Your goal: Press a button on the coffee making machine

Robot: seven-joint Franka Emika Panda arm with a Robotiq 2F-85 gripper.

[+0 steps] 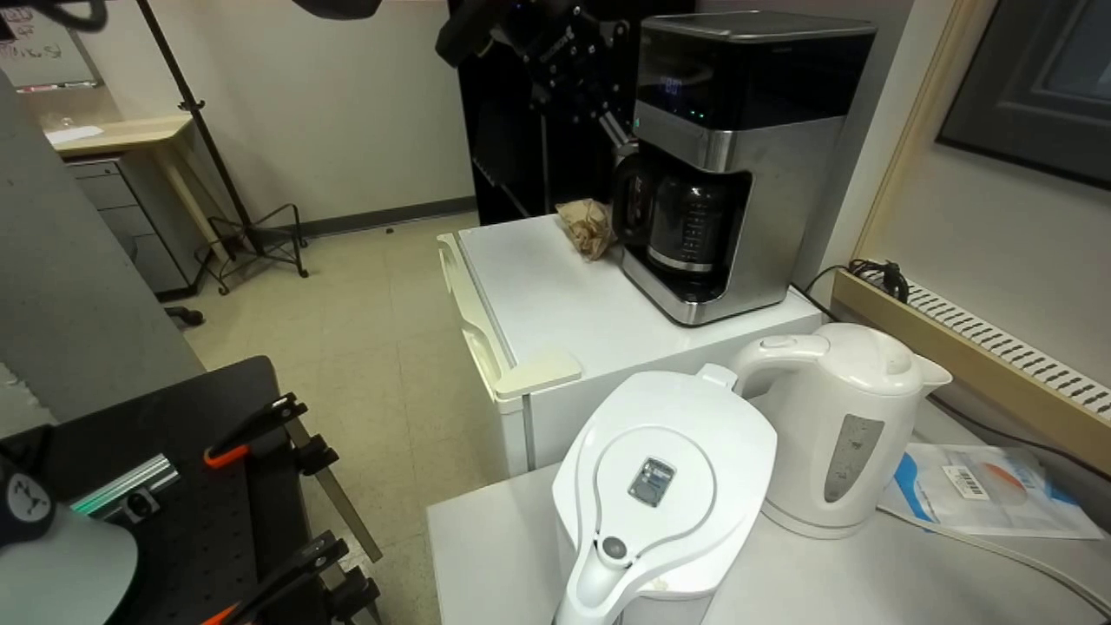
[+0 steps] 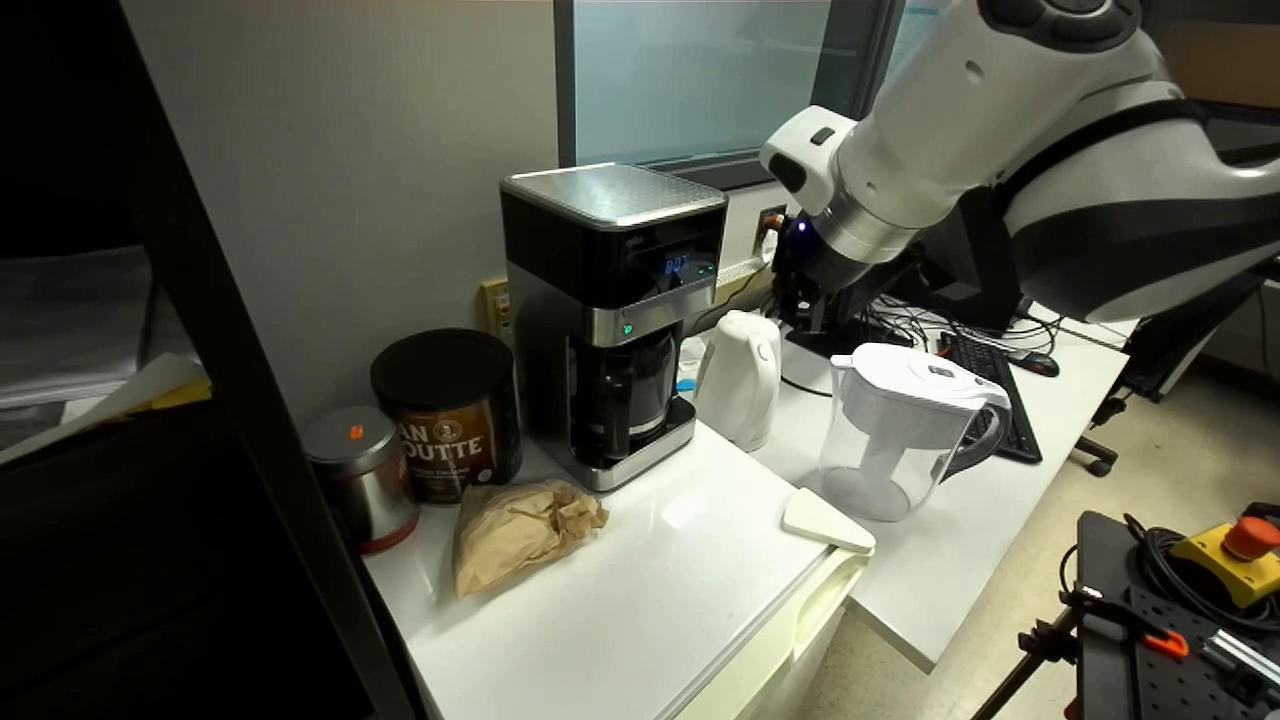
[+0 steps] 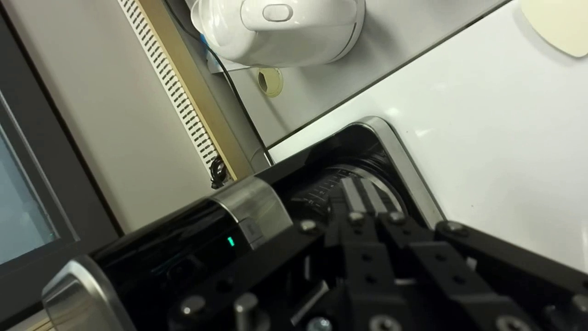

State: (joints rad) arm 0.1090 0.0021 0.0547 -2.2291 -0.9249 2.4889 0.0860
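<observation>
The coffee making machine (image 1: 785,208) is tall, black and silver, with a dark carafe (image 1: 690,217) in its base. It also shows in an exterior view (image 2: 560,270), with a lit blue display (image 2: 677,264) and a green light (image 2: 628,329) on its silver band. In the wrist view the machine (image 3: 174,243) lies tilted, its green light (image 3: 231,241) left of the fingers. My gripper (image 3: 363,193) is shut, with nothing seen between the fingertips, and covers part of the silver band and carafe. In an exterior view the gripper (image 2: 815,318) is apart from the machine, off its front right.
A white kettle (image 1: 855,417) and a white water-filter jug (image 1: 668,486) stand beside the white fridge top (image 1: 564,304). A paper bag (image 2: 525,530), a black-lidded coffee tub (image 2: 450,420) and a metal tin (image 2: 362,470) stand left of the machine.
</observation>
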